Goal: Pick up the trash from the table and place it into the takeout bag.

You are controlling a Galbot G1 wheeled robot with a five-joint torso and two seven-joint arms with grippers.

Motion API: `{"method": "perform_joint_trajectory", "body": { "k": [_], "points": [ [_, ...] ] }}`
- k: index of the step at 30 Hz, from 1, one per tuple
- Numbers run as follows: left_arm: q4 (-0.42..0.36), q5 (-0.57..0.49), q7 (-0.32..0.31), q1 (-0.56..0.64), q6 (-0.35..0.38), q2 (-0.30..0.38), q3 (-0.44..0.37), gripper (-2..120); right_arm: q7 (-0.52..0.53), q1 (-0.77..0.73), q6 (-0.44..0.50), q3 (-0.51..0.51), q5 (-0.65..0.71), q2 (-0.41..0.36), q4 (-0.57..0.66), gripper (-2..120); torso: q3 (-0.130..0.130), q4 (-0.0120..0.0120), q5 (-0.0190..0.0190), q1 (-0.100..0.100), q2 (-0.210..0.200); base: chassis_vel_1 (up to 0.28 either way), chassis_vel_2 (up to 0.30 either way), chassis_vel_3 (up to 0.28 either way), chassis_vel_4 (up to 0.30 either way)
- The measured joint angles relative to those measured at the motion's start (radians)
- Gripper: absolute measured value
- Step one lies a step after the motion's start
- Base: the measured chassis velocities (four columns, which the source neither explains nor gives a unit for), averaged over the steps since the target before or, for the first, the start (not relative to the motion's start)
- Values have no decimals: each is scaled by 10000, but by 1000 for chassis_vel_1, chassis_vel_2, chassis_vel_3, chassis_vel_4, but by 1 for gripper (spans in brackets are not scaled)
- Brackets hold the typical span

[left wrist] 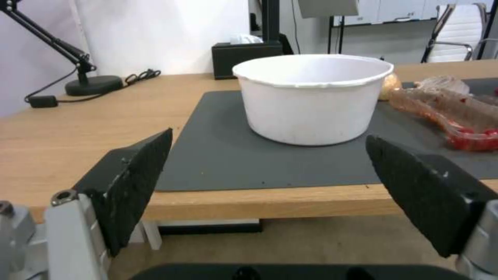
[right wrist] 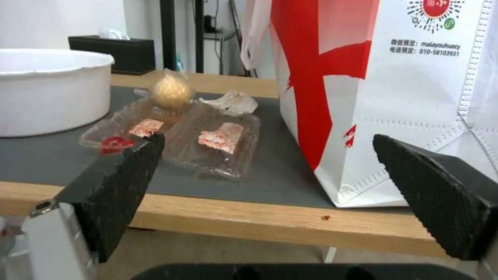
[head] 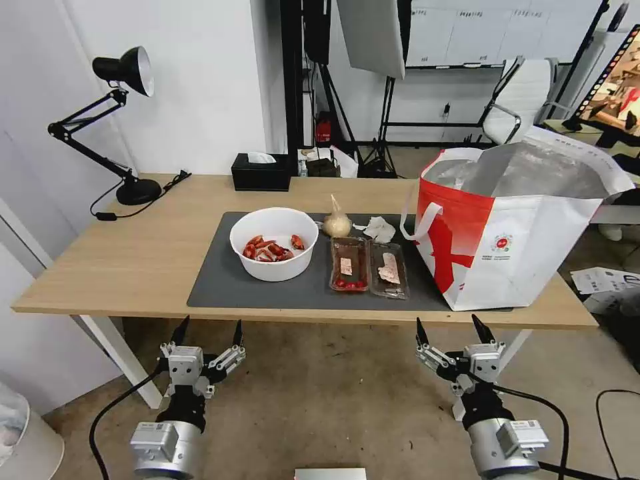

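Note:
On the dark grey mat (head: pixel 220 280) of the light-wood table (head: pixel 113 260) stands a white bowl (head: pixel 273 243) (left wrist: pixel 311 97) (right wrist: pixel 49 89) of red shells. Beside it lie two clear trays (head: pixel 368 267) (right wrist: pixel 202 136) with red scraps, a knotted clear bag (head: pixel 337 220) (right wrist: pixel 170 91) and a crumpled white tissue (head: pixel 380 229) (right wrist: pixel 231 103). The red-and-white takeout bag (head: pixel 513 227) (right wrist: pixel 384 93) stands open at the table's right end. Both grippers are held level in front of the front edge, open with nothing in them: the left gripper (head: pixel 208 332) (left wrist: pixel 267 182) facing the bowl, the right gripper (head: pixel 452 331) (right wrist: pixel 267 186) facing the trays and the bag.
A black tissue box (head: pixel 261 172) sits at the table's far edge and a black desk lamp (head: pixel 127 120) with its cable at the far left. Behind the table are stands and an office chair (head: pixel 523 100). Papers lie on the floor at right.

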Motion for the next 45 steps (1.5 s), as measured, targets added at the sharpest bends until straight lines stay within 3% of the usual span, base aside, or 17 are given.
{"method": "perform_joint_trajectory", "body": {
  "k": [4,6,7,10,14,17,19,26,28,33,45],
  "points": [
    [-111,-286,-323,-207,390,110,-114,100,45,92,-128,6,166,-175,0,100,0,-2,0,0,0,0,0,0,0],
    [-409,-872,-997,-665,1183,347,-370,100,105,233,-273,27,354,-471,10,100,1,2,2,1,0,0,0,0,0],
    [-409,-872,-997,-665,1183,347,-370,100,105,233,-273,27,354,-471,10,100,1,2,2,1,0,0,0,0,0],
    [-879,-1836,-2072,-1413,2466,744,-784,100,341,689,-862,91,1156,-1219,11,100,2,-1,0,0,-1,0,0,0,0],
    [-1058,-2409,-2552,-1792,2068,919,-978,100,640,1231,-1546,186,2083,-2091,36,100,2,-2,5,0,-2,0,0,0,0],
    [-1038,-2421,-2554,-1794,1975,915,-929,100,821,1619,-1956,253,2636,-2732,53,100,1,5,-1,0,-1,0,0,0,0],
    [-987,-2352,-2486,-1746,1949,890,-847,100,851,1753,-2040,245,2880,-2981,50,100,2,-5,5,1,-2,0,0,0,0],
    [-883,-2159,-2220,-1650,1938,889,-615,100,1149,2749,-2630,322,4341,-4334,-14,100,1,3,-1,1,-2,0,0,0,0],
    [-855,-2129,-2155,-1638,1939,918,-582,100,1212,2969,-2785,314,4690,-4639,-36,100,1,-5,4,0,-2,0,0,0,0],
    [-826,-2116,-2053,-1573,1941,969,-570,100,1479,3744,-3319,295,5971,-5493,-181,100,1,5,-3,1,-1,0,0,0,0],
    [-818,-2076,-1927,-1441,1941,990,-549,100,1447,3691,-3463,105,5965,-5240,-326,100,0,-2,1,-1,1,0,0,0,0]
  ]
}}
